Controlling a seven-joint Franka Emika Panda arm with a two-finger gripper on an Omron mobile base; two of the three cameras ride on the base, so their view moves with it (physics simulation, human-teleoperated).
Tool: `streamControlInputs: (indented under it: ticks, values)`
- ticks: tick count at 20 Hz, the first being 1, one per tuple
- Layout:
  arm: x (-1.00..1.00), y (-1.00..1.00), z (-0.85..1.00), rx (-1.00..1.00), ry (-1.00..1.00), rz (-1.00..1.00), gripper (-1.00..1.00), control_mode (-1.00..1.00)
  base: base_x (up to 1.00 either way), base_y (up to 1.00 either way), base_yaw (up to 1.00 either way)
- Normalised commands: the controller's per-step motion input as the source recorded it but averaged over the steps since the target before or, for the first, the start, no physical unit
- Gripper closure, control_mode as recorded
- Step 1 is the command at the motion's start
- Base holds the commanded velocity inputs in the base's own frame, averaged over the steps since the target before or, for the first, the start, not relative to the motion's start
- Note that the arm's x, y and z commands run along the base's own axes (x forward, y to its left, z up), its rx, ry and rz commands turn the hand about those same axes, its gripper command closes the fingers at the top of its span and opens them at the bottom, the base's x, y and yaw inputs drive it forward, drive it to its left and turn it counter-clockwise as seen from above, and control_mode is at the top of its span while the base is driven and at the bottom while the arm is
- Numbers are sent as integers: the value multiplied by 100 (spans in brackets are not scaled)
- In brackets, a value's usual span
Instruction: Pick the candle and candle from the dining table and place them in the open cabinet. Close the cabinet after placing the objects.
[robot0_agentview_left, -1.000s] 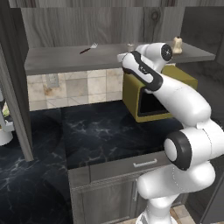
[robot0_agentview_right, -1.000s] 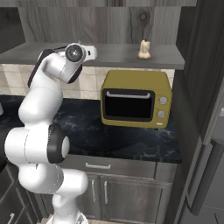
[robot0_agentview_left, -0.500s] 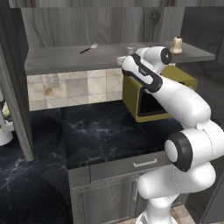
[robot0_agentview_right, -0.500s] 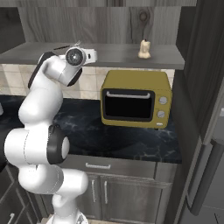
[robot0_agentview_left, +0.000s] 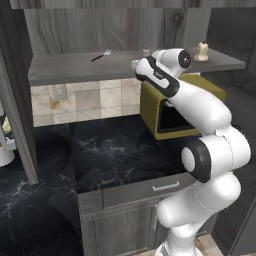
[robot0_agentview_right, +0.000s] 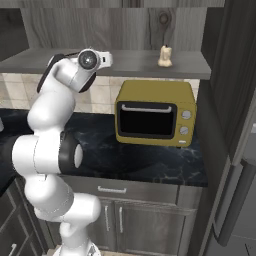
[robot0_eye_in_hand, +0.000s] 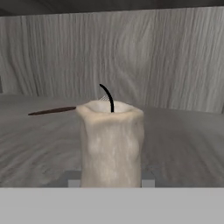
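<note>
Arm (robot0_agentview_left: 200, 107): glossy white rounded shells, fat tubular links. Dark grey-black bands at joints; big black ring at elbow, round dark cap with pale centre at wrist joint. Thin dark seam lines along shells. Lower body bulbous white, narrowing to base. No cables visible.

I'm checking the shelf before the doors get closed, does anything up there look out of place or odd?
A fork lies loose on the cabinet shelf, left of the held candle. Otherwise nothing looks tipped, spilled or broken.
</note>
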Motion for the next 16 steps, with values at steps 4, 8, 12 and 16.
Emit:
streamControlInputs:
  ticks: [4,8,12,16]
  values:
    - [52,0,0,0,0,0,100,-100,0,0,0]
    - [40,0,-5,0,0,0,100,-100,0,0,0]
    - [34,0,-12,0,0,0,100,-100,0,0,0]
    - [25,0,-23,0,0,0,100,-100,0,0,0]
